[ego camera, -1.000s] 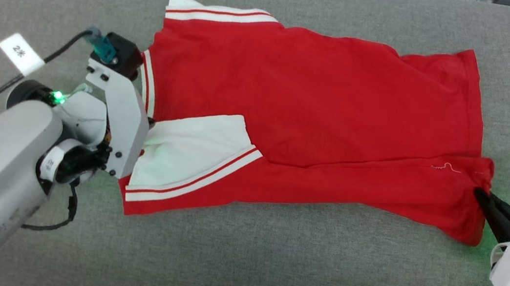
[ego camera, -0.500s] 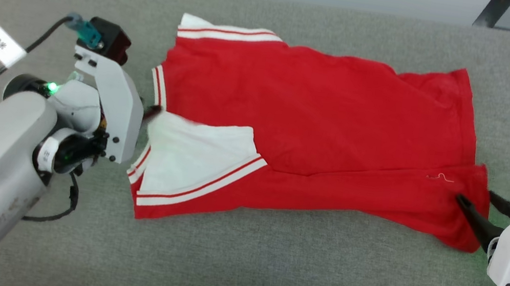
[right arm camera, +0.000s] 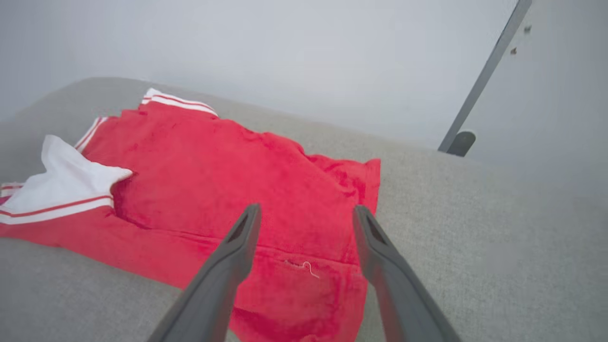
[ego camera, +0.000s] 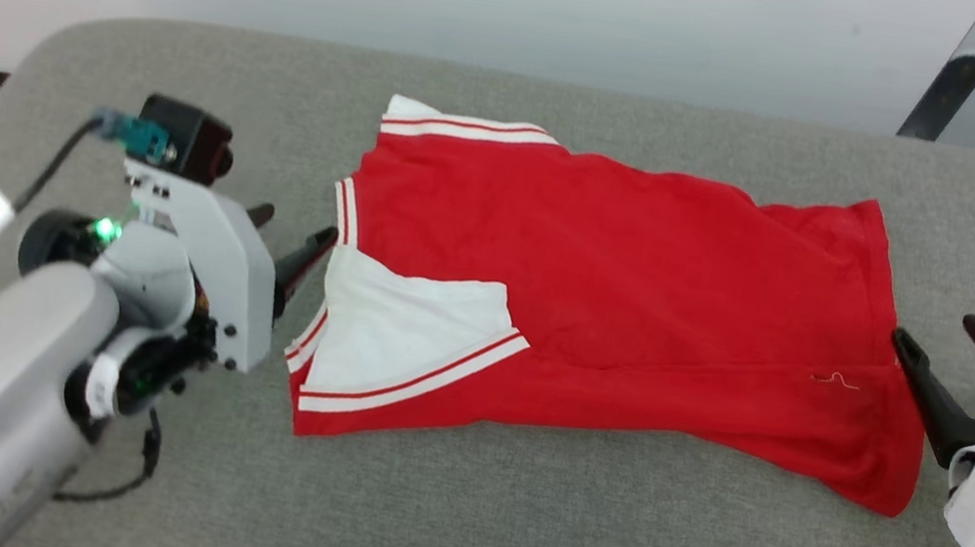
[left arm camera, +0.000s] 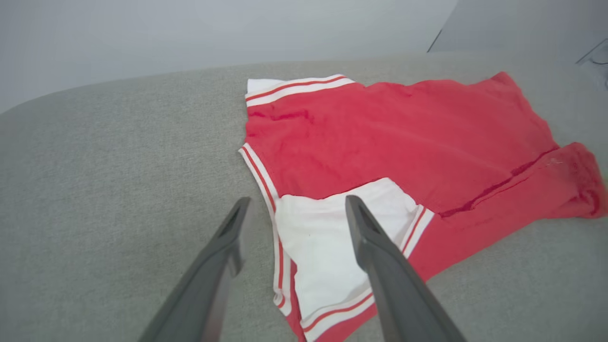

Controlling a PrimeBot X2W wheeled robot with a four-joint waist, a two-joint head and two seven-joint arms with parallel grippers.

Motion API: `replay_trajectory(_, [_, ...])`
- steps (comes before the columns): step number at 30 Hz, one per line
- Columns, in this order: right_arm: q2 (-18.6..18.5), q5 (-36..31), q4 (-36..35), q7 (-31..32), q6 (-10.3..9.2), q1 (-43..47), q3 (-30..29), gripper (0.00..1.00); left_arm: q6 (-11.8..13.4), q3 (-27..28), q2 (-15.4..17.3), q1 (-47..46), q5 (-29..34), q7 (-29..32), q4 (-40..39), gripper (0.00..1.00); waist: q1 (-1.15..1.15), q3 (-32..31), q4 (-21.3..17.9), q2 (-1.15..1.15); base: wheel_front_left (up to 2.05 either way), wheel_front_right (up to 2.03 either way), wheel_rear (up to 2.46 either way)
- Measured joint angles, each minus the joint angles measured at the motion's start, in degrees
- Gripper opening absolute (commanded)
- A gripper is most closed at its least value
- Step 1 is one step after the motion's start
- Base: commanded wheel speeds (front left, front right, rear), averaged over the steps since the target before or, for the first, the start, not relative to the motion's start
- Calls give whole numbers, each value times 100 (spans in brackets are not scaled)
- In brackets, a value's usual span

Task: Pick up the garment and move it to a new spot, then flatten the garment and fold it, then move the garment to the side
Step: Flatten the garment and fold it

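Now open at both ends: spreads the dark fingers [left arm camera: 375, 266] of the left gripper [ego camera: 294, 225] wide, grasping nothing, tips just beside the striped trim [ego camera: 345, 212] and the white sleeve [ego camera: 405, 329], apart from the cloth. Same at the right gripper [ego camera: 934, 329]: parted wide, empty, poised just off the hem [ego camera: 892, 459], near a loose thread [ego camera: 836, 381]. Differs from a second ago, when pinched shut on the sleeve side at the left and on the hem corner at the right; half a second ago already loosening, with the right fingers still over the hem. Reads as a release after a fold: leaves the garment [ego camera: 621, 263] lying flat about mid-way along the grey cushion [ego camera: 511, 521], plain red side up, near long edge turned over onto the body in a band, one white sleeve laid on top. Shows no lettering or number on the upturned side. Suggests one fold done, probably more folding to come, then the move to the side. Also sits lower in the head view than before, with wall [ego camera: 486, 0] now above the cushion: a camera tilt, not a shift of the cloth.
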Motion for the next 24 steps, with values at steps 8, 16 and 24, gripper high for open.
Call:
replay_trajectory(8, [241, -799, -654, -1115, 1, 647, -455, 100, 559, 237, 281, 790, -234, -313, -801, 100, 0, -237, 58, 0, 0, 0, 0])
replay_trajectory(16, [865, -1131, -1383, -1080, 0, 1220, -955, 100, 1248, 432, 665, 1222, -912, 426, -1190, 100, 0, -201, -183, 0, 0, 0, 0])
replay_trajectory(24, [1123, -1209, -1860, -814, 1, 1245, -1218, 100, 1660, 393, 773, 991, -1445, 1567, -1024, 100, 0, 28, -524, 0, 0, 0, 0])
